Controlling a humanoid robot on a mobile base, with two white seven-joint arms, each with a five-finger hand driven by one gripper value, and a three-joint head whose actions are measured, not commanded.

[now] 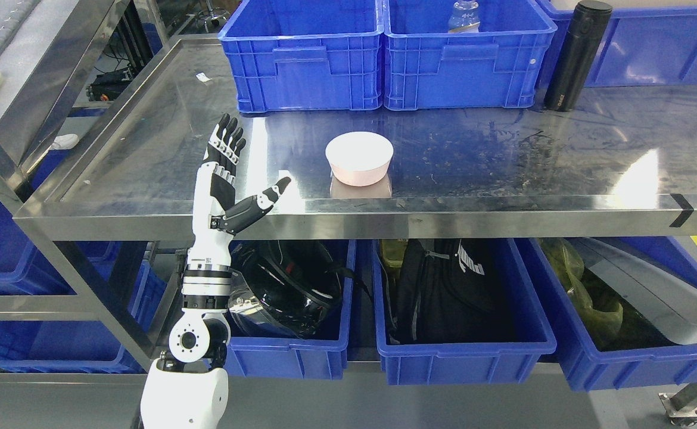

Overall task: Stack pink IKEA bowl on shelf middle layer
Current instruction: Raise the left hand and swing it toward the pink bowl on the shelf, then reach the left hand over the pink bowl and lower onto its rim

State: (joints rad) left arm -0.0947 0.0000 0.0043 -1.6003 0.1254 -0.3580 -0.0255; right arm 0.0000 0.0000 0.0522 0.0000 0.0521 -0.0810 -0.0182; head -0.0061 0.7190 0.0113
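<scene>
We see one pink bowl [359, 157], round and smooth, upright on the steel shelf [503, 149] near its front edge, left of the middle. The shelf is shiny, scuffed metal with a raised rim. Our left hand [229, 179] stands upright at the front edge, left of the bowl and apart from it, fingers spread and thumb pointing toward it, holding nothing. Two blue ribbed plastic bins [384, 53] sit along the back edge; one black cylindrical flask [575, 56] stands right of them. Bare steel lies right of the bowl.
</scene>
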